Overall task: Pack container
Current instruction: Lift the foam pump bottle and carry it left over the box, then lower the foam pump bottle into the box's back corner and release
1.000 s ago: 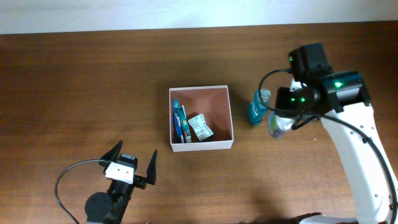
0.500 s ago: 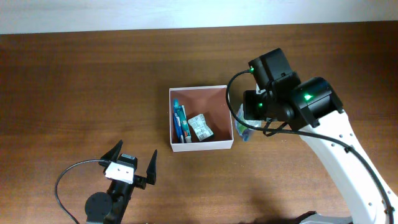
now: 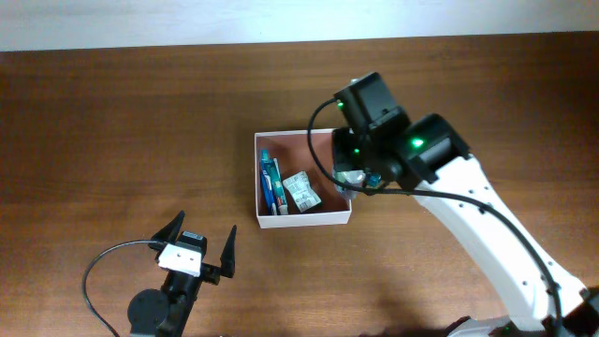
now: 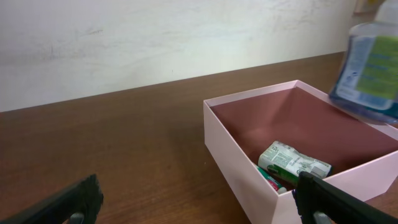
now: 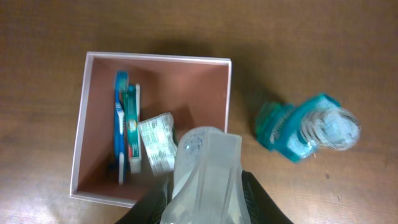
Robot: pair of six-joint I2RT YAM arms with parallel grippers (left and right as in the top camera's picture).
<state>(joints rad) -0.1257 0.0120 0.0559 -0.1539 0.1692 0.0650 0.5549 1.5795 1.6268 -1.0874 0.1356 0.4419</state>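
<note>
The container (image 3: 304,150), a shallow white-walled box with a reddish-brown inside, stands mid-table. It holds a blue and white toothpaste pack (image 3: 270,185) and a green and white packet (image 3: 301,190). My right gripper (image 3: 356,174) is shut on a clear bottle (image 5: 205,171) and holds it over the container's right wall (image 5: 229,93). In the left wrist view the bottle (image 4: 372,68) hangs above the container (image 4: 239,155) at the right. My left gripper (image 3: 198,245) is open and empty, near the front edge, to the container's front left.
A teal bottle (image 5: 301,127) stands on the table just right of the container, under my right arm. The wood table (image 3: 140,122) stretches left and behind the container. A pale wall (image 4: 155,37) runs along the table's far edge.
My right gripper has carried the clear bottle leftward, from beside the teal bottle to over the container's right wall. The left arm has not moved.
</note>
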